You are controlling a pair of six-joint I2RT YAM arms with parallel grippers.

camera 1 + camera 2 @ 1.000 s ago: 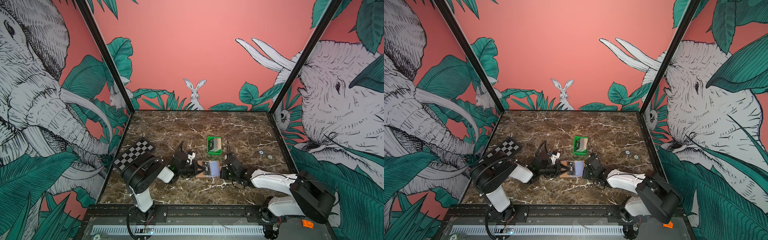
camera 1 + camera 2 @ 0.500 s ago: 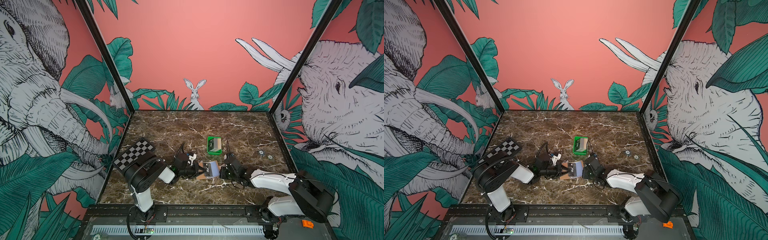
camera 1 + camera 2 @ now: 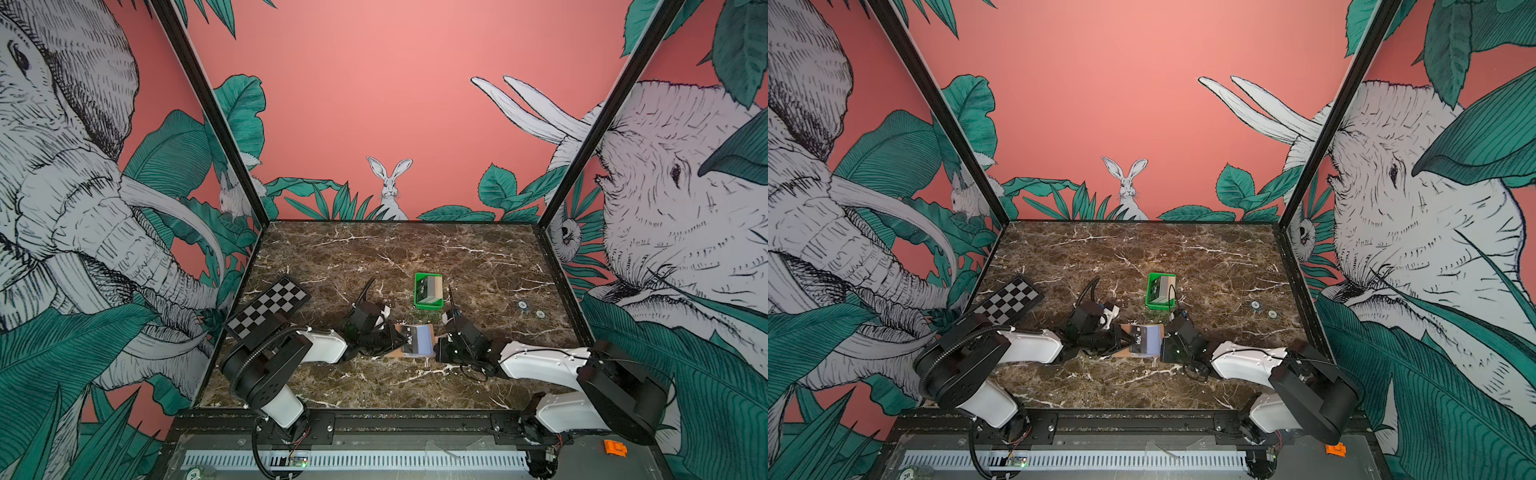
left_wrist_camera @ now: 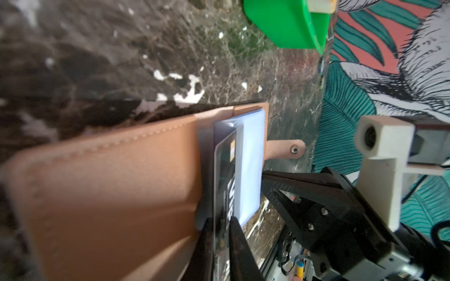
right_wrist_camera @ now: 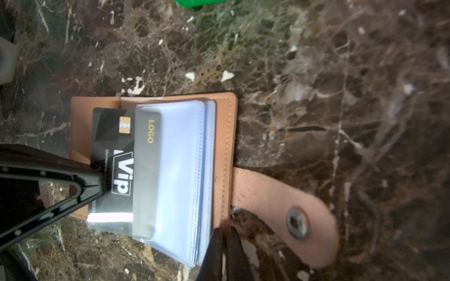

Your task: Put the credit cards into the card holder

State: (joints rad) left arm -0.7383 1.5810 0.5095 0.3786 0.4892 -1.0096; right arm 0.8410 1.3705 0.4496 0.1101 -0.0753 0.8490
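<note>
The tan card holder [image 5: 225, 146] lies open on the marble near the front, seen in both top views [image 3: 393, 354] [image 3: 1121, 353]. A black "VIP" credit card [image 5: 114, 146] [image 4: 224, 170] sits about half under its pale-blue clear pockets [image 5: 180, 158]. My left gripper [image 4: 221, 243] [image 3: 388, 336] straddles the card's outer end, its jaws a narrow gap apart. My right gripper [image 5: 222, 243] [image 3: 436, 347] is shut on the holder's tan edge beside the snap strap [image 5: 280, 202]. Two more cards, one dark [image 3: 423, 288] and one tan [image 3: 434, 286], stand in the green tray [image 3: 428, 305].
A black-and-white checkerboard [image 3: 268, 307] lies at the left edge. Two small round discs [image 3: 523, 304] sit on the marble at the right. The green tray [image 3: 1158, 305] stands just behind the holder, close to both grippers.
My left gripper's jaws have loosened a little. The right gripper has moved slightly left with the holder.
</note>
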